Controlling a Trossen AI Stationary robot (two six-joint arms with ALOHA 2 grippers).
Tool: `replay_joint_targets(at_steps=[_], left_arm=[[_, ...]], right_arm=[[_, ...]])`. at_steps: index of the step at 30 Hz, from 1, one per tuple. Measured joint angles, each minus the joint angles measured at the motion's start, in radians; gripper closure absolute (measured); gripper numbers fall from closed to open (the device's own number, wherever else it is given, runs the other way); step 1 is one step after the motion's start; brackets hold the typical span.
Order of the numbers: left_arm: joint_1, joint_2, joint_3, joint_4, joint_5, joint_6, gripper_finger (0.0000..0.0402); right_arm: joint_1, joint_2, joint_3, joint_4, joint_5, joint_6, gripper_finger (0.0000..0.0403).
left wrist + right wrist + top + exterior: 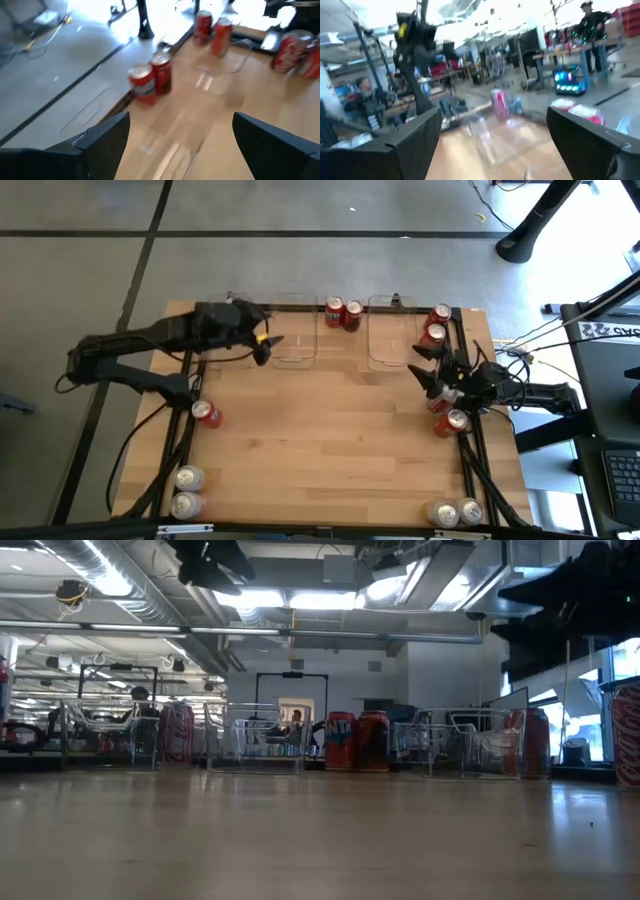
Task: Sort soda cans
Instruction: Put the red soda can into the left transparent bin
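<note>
Clearly nothing is held yet. The left gripper (268, 345) hovers with its fingers spread wide beside the left clear bin (293, 330) at the tabletop's (330, 440) far edge; the right gripper (427, 370) is also wide open, just in front of the right clear bin (391, 330). The soda cans sit scattered: a pair (343, 312) between the bins, two (436, 323) at the far right corner, one (207, 414) on the left side, two (454, 421) near the right arm, and pairs at the near left (187, 491) and near right (456, 513) corners. The cans look light, rigid but dentable, with smooth, slippery walls; gripping mid-body across the width seems safest.
</note>
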Motion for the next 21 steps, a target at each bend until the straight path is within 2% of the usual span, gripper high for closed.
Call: replay_joint_targets(at_steps=[6, 11, 18, 21], left_arm=[[-0.043, -0.013, -0.168, 0.258, 0.0, 0.063, 0.0061], [-0.048, -0.017, -0.229, 0.292, -0.002, 0.038, 0.0061], [-0.062, -0.036, -0.343, 0.471, 0.001, 0.075, 0.0061], [-0.062, -0.037, -0.383, 0.501, 0.001, 0.085, 0.0061]], right_arm=[[0.0, 0.11, 0.086, -0.003, 0.1, -0.051, 0.0042], [0.0, 0.231, 0.174, -0.003, 0.152, -0.127, 0.0042], [-0.002, 0.436, 0.299, -0.017, 0.392, -0.234, 0.0042], [-0.031, 0.543, 0.351, -0.01, 0.419, -0.252, 0.0042]])
